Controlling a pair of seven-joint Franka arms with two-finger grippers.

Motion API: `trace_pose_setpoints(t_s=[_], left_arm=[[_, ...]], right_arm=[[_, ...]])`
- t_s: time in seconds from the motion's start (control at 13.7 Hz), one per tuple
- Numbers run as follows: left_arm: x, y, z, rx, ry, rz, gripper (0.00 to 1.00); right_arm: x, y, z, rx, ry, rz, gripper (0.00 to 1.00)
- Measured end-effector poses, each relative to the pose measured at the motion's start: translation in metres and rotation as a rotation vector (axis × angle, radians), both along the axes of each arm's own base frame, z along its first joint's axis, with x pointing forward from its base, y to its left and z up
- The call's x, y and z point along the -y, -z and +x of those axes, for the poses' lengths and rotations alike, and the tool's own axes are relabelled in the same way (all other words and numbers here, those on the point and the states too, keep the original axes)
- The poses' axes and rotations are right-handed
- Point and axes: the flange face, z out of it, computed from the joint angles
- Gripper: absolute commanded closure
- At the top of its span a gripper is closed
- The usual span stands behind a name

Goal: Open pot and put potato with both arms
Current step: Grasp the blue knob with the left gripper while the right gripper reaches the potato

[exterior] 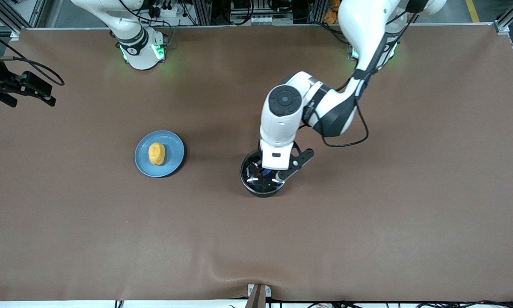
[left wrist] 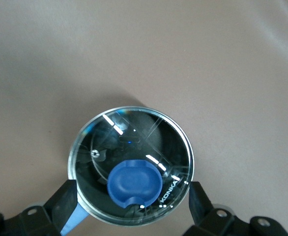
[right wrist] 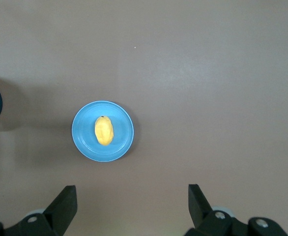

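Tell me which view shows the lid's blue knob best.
The left wrist view: it looks straight down on the glass lid, with the blue knob unobstructed between the open left tool's fingers. In the front view the left arm covers part of the lid. The right wrist view shows the plate and potato, and only the edge of the pot.

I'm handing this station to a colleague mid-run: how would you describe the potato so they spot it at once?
Start at the brown table and find the flat blue plate toward the right arm's end, apart from the lidded pot under the left gripper. The potato lies in the plate's middle. It is the only small, oval, yellow-orange thing there.
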Motion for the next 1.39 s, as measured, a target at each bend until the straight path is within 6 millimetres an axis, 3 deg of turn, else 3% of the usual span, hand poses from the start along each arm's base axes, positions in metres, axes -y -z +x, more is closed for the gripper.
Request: trace_pose_setpoints(t_s=[0.37, 0.73, 1.17, 1.39], left_arm=[[0.007, 0.031, 0.000, -0.009, -0.057, 0.007, 0.00], [0.015, 0.051, -0.003, -0.006, -0.078, -0.001, 0.00], [0.018, 0.066, -0.004, -0.010, -0.077, 0.004, 0.00], [0.018, 0.067, -0.004, -0.010, -0.080, 0.004, 0.17]], right_arm=[[-0.004, 0.002, 0.000, -0.004, -0.008, 0.000, 0.00], [-0.034, 0.013, 0.004, -0.019, 0.008, -0.001, 0.00], [-0.038, 0.048, 0.011, -0.031, 0.011, -0.001, 0.00], [-0.045, 0.063, 0.012, -0.038, -0.002, -0.002, 0.00]])
